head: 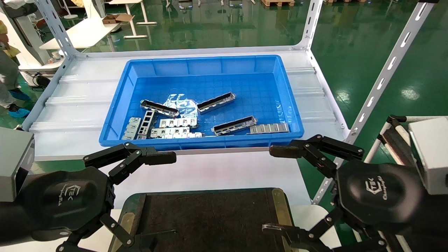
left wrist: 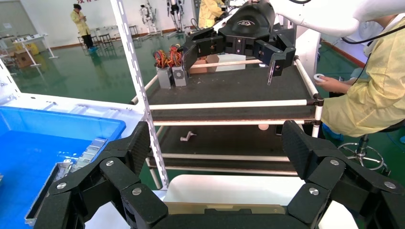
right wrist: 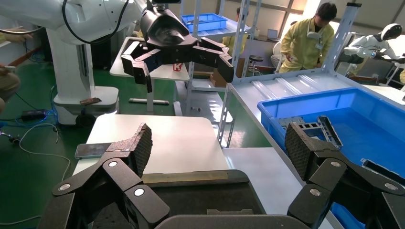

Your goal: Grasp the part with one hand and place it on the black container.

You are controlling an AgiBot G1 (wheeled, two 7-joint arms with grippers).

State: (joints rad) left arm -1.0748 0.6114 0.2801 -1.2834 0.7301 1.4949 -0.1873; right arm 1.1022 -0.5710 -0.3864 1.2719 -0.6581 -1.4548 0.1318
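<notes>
Three silver-grey channel-bar parts lie in the blue bin (head: pixel 210 75): one on the left (head: pixel 159 107), one in the middle (head: pixel 216 102), one nearer the front (head: pixel 234 125). Flat tabbed plates (head: pixel 178 122) lie beside them. The black container (head: pixel 210 217) sits low in front of me, bare, and also shows in the right wrist view (right wrist: pixel 191 193). My left gripper (head: pixel 147 199) is open and empty at the container's left side. My right gripper (head: pixel 273 189) is open and empty at its right side. Both hang short of the bin, touching nothing.
The bin rests on a white metal shelf (head: pixel 70 115) with slotted uprights (head: pixel 385 77). A white table (head: pixel 210 171) lies under the container. To my right stand a rack with white tubes (left wrist: pixel 229 102) and a seated person in yellow (left wrist: pixel 372 100).
</notes>
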